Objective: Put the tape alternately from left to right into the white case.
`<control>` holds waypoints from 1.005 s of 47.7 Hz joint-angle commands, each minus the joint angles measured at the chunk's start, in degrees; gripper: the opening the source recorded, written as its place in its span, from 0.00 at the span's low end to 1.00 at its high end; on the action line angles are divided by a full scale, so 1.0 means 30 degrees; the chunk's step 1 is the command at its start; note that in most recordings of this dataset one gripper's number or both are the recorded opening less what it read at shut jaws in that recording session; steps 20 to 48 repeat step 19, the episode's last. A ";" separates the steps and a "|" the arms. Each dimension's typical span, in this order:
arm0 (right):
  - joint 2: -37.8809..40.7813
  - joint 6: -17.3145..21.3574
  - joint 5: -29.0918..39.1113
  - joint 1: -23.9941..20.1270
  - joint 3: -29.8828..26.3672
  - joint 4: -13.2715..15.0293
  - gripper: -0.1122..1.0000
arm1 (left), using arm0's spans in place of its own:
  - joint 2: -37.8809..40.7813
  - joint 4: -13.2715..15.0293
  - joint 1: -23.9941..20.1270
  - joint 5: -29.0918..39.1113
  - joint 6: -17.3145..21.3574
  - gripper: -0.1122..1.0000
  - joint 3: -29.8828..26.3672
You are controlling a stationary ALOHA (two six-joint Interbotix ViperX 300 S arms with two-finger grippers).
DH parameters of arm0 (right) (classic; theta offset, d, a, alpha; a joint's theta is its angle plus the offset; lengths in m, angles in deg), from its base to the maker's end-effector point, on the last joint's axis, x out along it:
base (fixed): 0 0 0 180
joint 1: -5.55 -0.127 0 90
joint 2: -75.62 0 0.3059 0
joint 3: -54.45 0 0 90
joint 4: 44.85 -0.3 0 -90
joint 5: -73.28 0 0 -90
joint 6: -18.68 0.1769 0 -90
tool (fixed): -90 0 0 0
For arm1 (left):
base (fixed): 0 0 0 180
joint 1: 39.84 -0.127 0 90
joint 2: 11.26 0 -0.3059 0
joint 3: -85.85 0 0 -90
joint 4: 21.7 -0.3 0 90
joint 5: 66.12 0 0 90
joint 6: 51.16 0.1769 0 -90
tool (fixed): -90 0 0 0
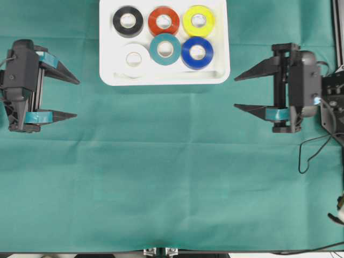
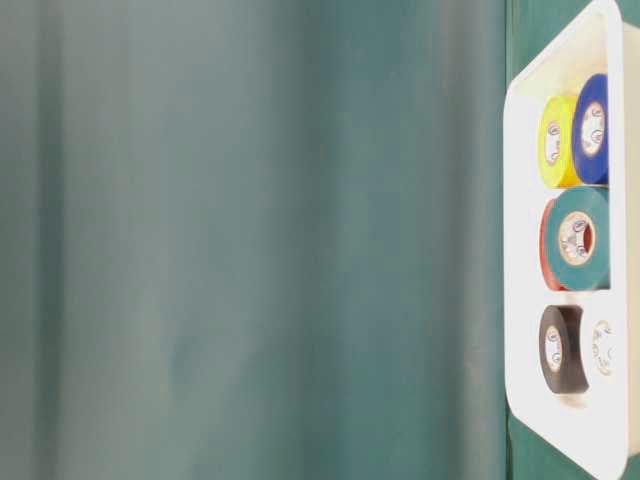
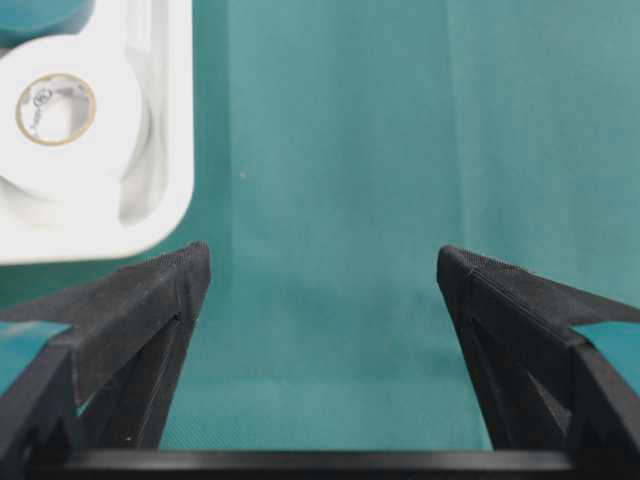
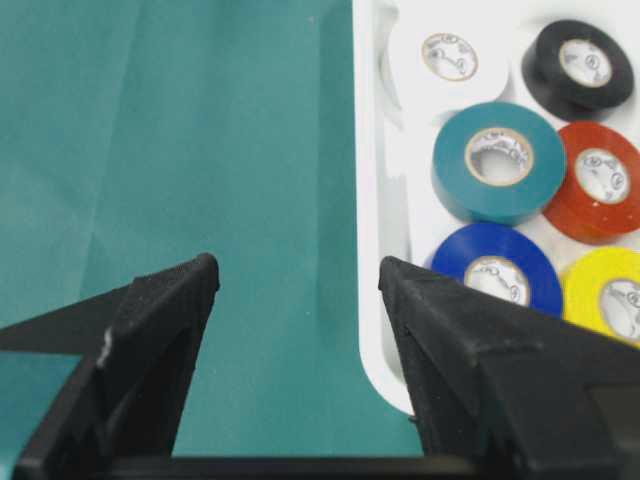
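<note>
Table: green cloth-covered table.
Left hand: black two-fingered left hand, wide, holding nothing, left of the case.
Right hand: black two-fingered right hand, wide, holding nothing, right of the case.
Case: shallow white rectangular plastic case, far centre.
Near row: white tape roll, teal tape roll, blue tape roll.
Far row: black tape roll, orange-red tape roll, yellow tape roll.
</note>
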 commanded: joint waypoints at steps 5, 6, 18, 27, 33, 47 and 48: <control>-0.1377 0.0029 -0.0117 0.0029 0.0557 -0.0029 0.76 | -0.0439 0.0029 0.0059 -0.0146 0.0000 0.72 -0.0117; -0.1553 0.0088 -0.0117 0.0029 0.0674 -0.0029 0.76 | -0.0498 0.0029 0.0059 -0.0146 -0.0029 0.72 -0.0088; -0.4072 0.1699 -0.0117 0.0205 0.2227 -0.0029 0.76 | -0.1494 0.0029 0.0059 -0.0205 -0.0029 0.72 0.0381; -0.4277 0.1787 -0.0117 0.0205 0.2344 -0.0029 0.76 | -0.1611 0.0029 0.0059 -0.0264 -0.0029 0.72 0.0439; -0.4277 0.1787 -0.0117 0.0205 0.2344 -0.0029 0.76 | -0.1611 0.0029 0.0059 -0.0264 -0.0029 0.72 0.0439; -0.4277 0.1787 -0.0117 0.0205 0.2344 -0.0029 0.76 | -0.1611 0.0029 0.0059 -0.0264 -0.0029 0.72 0.0439; -0.4277 0.1787 -0.0117 0.0205 0.2344 -0.0029 0.76 | -0.1611 0.0029 0.0059 -0.0264 -0.0029 0.72 0.0439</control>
